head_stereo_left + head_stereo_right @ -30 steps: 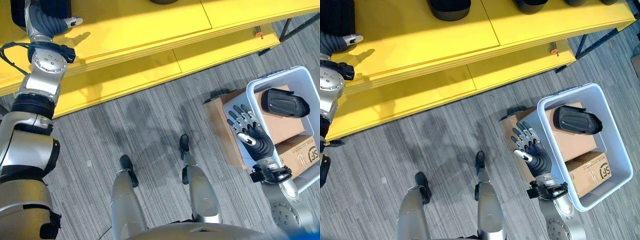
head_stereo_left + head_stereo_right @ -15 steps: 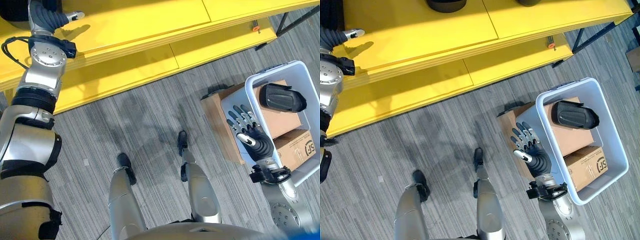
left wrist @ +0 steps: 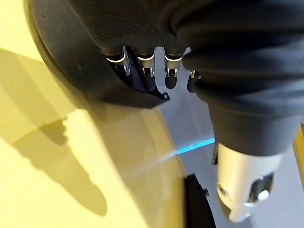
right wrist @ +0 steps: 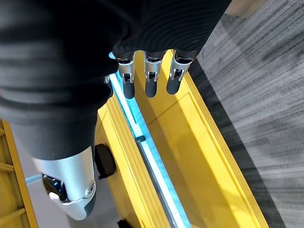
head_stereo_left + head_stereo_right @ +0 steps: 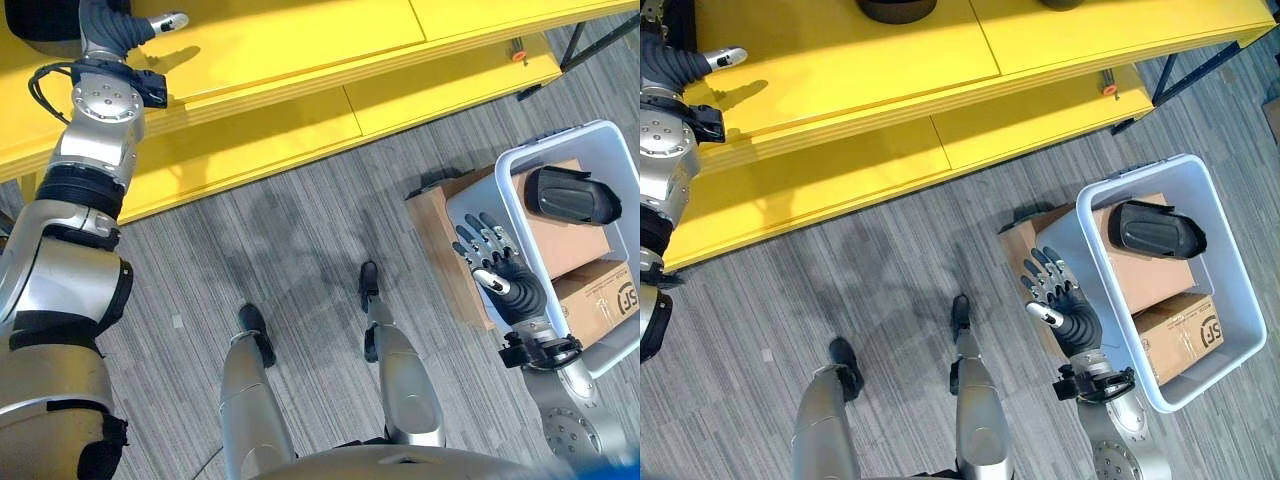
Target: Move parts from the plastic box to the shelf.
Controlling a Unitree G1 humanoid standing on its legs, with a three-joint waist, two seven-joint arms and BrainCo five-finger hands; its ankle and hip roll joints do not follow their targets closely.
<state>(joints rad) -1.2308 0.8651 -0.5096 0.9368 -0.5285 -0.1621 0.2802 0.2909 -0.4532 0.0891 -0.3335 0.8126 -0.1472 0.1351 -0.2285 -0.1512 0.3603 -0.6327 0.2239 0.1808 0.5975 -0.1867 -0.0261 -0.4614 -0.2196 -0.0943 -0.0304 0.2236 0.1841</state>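
**Left hand on part at shelf; right hand idle by box**

Left hand (image 3: 247, 85) is up on the yellow shelf (image 5: 300, 50), its fingers (image 3: 145, 71) laid against a black part (image 3: 80, 61); they are not curled round it. Right hand (image 5: 505, 275) hangs beside the near wall of the white plastic box (image 5: 1230, 270), fingers straight and spread, holding nothing. Another black part (image 5: 565, 195) lies in the box on a cardboard carton (image 5: 1145, 275).

Left hand (image 3: 156, 71) open; right hand (image 5: 497, 262) splayed open, empty.
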